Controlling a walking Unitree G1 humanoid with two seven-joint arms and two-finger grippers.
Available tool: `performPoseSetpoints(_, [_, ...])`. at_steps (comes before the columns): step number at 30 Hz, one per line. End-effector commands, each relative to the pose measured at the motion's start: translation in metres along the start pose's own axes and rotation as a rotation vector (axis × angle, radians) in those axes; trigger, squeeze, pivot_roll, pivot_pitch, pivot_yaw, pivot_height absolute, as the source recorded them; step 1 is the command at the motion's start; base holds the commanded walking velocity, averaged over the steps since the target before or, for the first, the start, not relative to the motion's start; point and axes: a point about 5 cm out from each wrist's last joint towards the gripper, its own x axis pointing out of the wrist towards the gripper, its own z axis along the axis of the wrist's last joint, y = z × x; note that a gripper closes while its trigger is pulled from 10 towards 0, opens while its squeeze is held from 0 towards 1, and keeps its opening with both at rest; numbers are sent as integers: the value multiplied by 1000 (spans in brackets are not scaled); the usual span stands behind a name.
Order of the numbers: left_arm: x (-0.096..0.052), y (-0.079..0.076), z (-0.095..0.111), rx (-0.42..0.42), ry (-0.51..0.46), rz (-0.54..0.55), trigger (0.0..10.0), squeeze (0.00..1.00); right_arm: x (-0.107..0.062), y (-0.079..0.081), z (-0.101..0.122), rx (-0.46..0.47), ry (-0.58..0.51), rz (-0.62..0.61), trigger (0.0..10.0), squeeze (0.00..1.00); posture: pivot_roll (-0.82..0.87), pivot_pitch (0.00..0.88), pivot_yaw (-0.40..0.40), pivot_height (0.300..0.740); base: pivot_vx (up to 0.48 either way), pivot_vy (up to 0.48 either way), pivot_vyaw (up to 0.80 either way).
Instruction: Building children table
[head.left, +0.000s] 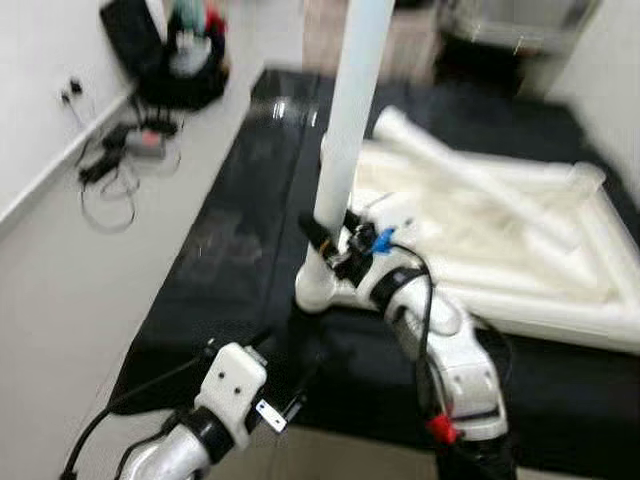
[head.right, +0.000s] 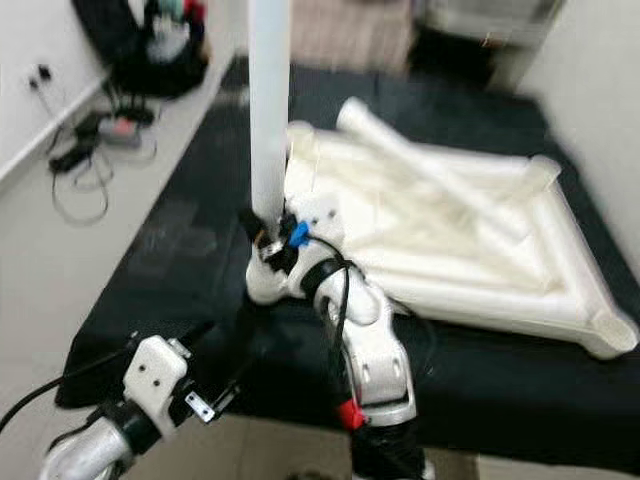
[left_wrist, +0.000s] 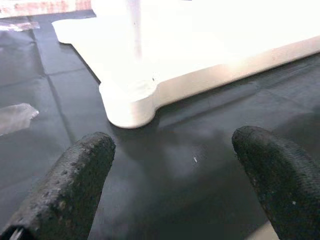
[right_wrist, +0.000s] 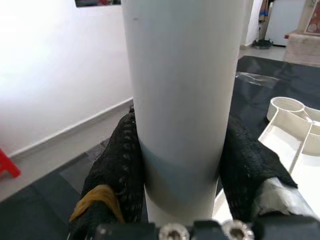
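A white table top lies upside down on a black mat, with loose white table legs lying across it. One white leg stands upright on the top's near-left corner socket. My right gripper is shut around this leg near its base; its black fingers clasp both sides of the tube. My left gripper is open, low over the mat just before that corner socket, holding nothing.
Cables and a power strip lie on the pale floor at the left by the wall. A black bag with items stands at the far left. The mat's near edge runs just ahead of my arms.
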Motion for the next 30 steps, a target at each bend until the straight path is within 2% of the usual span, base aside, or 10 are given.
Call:
performPoseSetpoints(1, [1, -1, -2, -5, -1, 4, 9373, 0, 4, 7, -28, 35, 136, 80, 10000, 0, 43, 25, -136, 740, 0, 0, 0])
performPoseSetpoints(5, [0, -4, 0, 1, -8, 11, 9294, 0, 6, 11, -21, 61, 66, 279, 10000, 0, 45, 49, -128, 740, 0, 0, 0])
performPoseSetpoints(6, [-2, -7, 2, -2, -10, 8, 9294, 0, 4, 5, -18, 87, 23, 376, 10000, 1000, 50, 74, -124, 740, 0, 0, 0])
performPoseSetpoints(9, [-13, -17, 10, -20, -20, -13, 9255, 0, -3, -25, 4, 23, -81, 612, 10000, 1000, 75, 132, -113, 740, 0, 0, 0])
performPoseSetpoints(16, [-23, -24, 17, -24, -46, -24, 9059, 0, 6, -53, 29, -17, -84, 644, 10000, 1000, 114, 195, -101, 740, 0, 0, 0])
performPoseSetpoints(17, [-27, -27, 21, -25, -48, -25, 8941, 0, 9, -63, 37, -28, -83, 697, 10000, 878, 136, 222, -97, 740, 0, 0, 0])
performPoseSetpoints(18, [-32, -29, 24, -27, -48, -25, 8902, 0, 10, -68, 44, -41, -80, 775, 10000, 98, 149, 243, -94, 740, 0, 0, 0])
performPoseSetpoints(21, [-40, -33, 32, -29, -48, -24, 8784, 0, 15, -75, 58, -70, -91, 868, 10000, 0, 160, 272, -90, 740, 0, 0, 0])
performPoseSetpoints(29, [-50, -40, 47, -45, -53, -29, 8667, 0, 20, -74, 83, -103, -133, 1026, 10000, 0, 166, 331, -86, 740, 0, 0, 0])
performPoseSetpoints(30, [-51, -41, 48, -46, -54, -30, 8667, 0, 21, -75, 86, -89, -142, 1040, 0, 0, 162, 347, -87, 740, 0, 0, 0])
